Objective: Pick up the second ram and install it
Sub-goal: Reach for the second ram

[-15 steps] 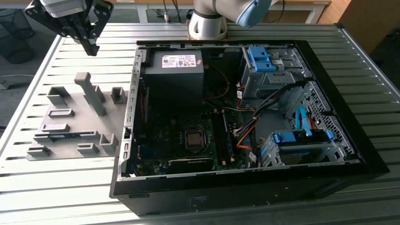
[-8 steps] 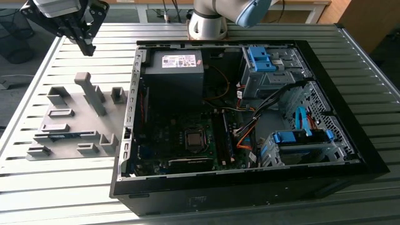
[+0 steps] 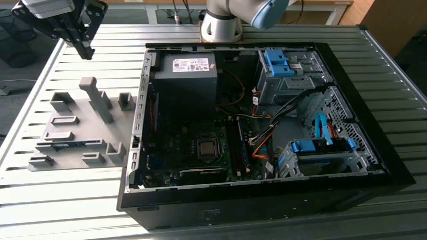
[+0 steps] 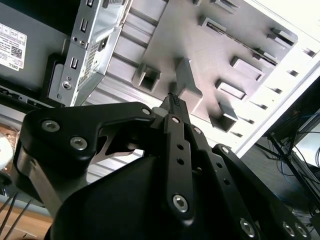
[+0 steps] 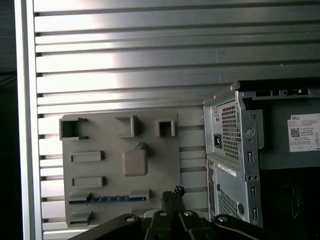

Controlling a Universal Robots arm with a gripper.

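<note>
The second ram (image 3: 70,144) is a thin blue stick lying flat in a slot of the grey holder plate (image 3: 87,125), near the plate's front at the exterior view's left. In the first wrist view the second ram (image 5: 107,199) lies along the plate's edge closest to the fingertips. My gripper (image 3: 85,51) hangs high above the plate's far end, well apart from the stick. Its fingers are shut with nothing between them, as the gripper (image 4: 173,100) and the gripper (image 5: 176,192) show in both wrist views.
An open black computer case (image 3: 373,150) lies on the slatted metal table (image 3: 53,200), to the exterior view's right of the plate. Inside are a motherboard (image 3: 200,150), a power supply (image 3: 187,70) and blue drive brackets (image 3: 320,145). Upright grey blocks (image 3: 100,100) rise from the plate.
</note>
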